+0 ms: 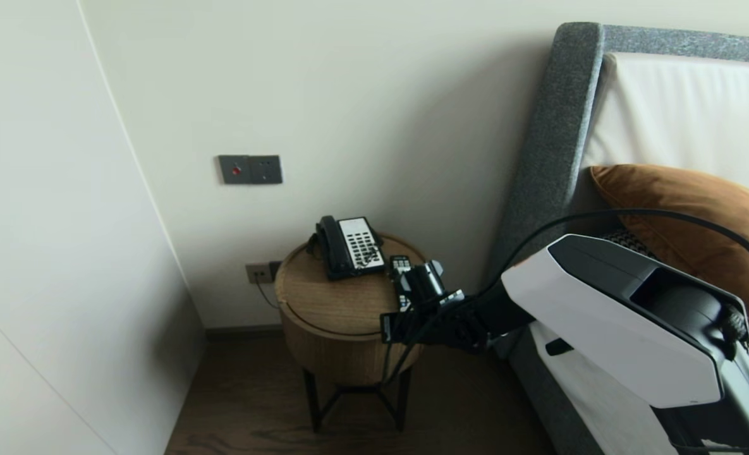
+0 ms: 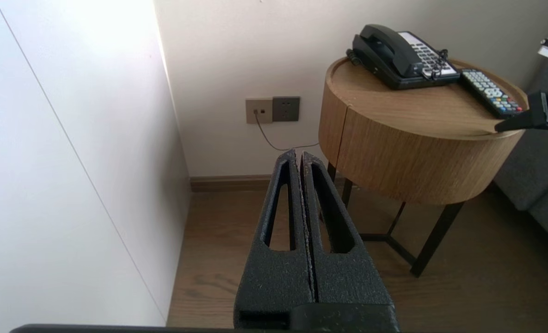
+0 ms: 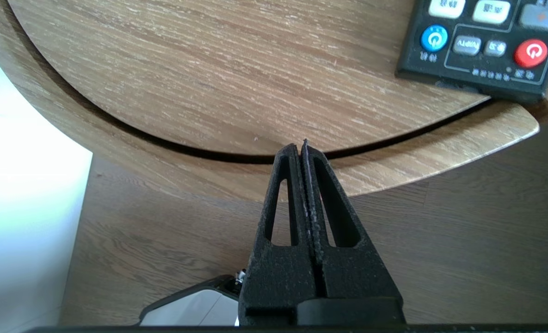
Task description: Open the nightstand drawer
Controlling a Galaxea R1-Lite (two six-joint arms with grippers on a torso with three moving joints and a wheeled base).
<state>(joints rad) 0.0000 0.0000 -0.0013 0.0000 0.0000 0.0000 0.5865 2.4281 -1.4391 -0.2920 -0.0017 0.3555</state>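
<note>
Hovering at the near right rim of the round wooden table (image 1: 336, 303), the right gripper (image 3: 301, 145) has its claw pinched fully together and empty. The remote (image 2: 489, 92) lies flat just beyond it on the right side of the top, beside the phone (image 1: 349, 246) at the far edge, probably laid there for easy reach from the bed (image 1: 551, 158). Right arm stretches in from the right, forearm long, wrist angled downward; left gripper (image 2: 300, 155) hangs parked low to the table's left, claw likewise pressed together on nothing.
</note>
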